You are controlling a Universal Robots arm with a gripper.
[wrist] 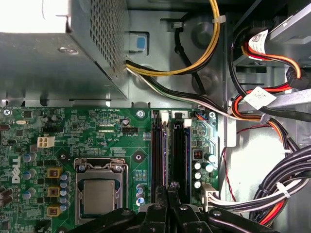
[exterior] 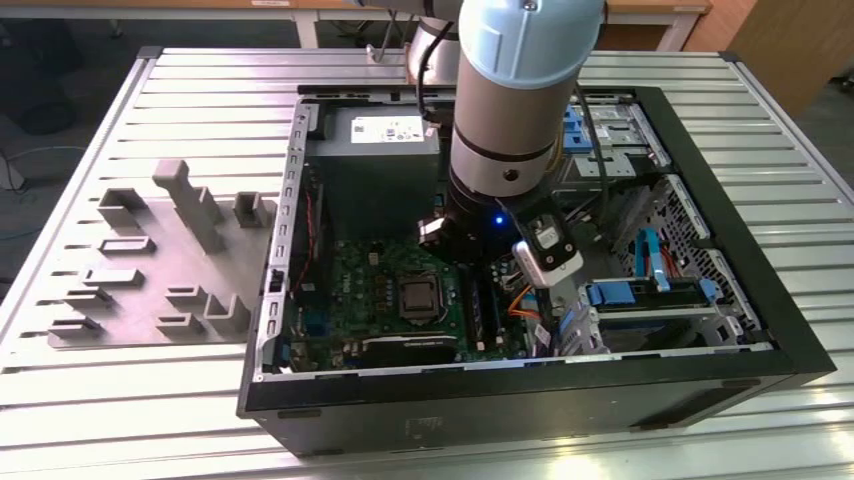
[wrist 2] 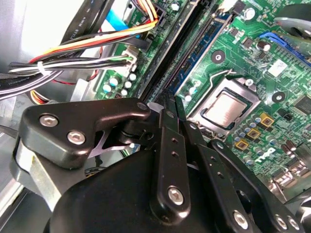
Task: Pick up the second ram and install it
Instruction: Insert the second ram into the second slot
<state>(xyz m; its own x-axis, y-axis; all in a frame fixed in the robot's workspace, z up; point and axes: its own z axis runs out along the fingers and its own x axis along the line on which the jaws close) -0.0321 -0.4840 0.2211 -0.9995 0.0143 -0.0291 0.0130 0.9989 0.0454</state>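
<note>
Stick of blue-green circuit board (wrist: 165,150), thin and narrow: you see it edge-up in the black memory slot (wrist: 156,155) nearest the silver processor socket (wrist: 98,196). Its long axis runs away from the black gripper (wrist: 169,190), whose fingers sit together at its near end. The second wrist view adds its blue flank (wrist 2: 197,60). The exterior view shows the open black computer case (exterior: 467,420) at centre frame.
</note>
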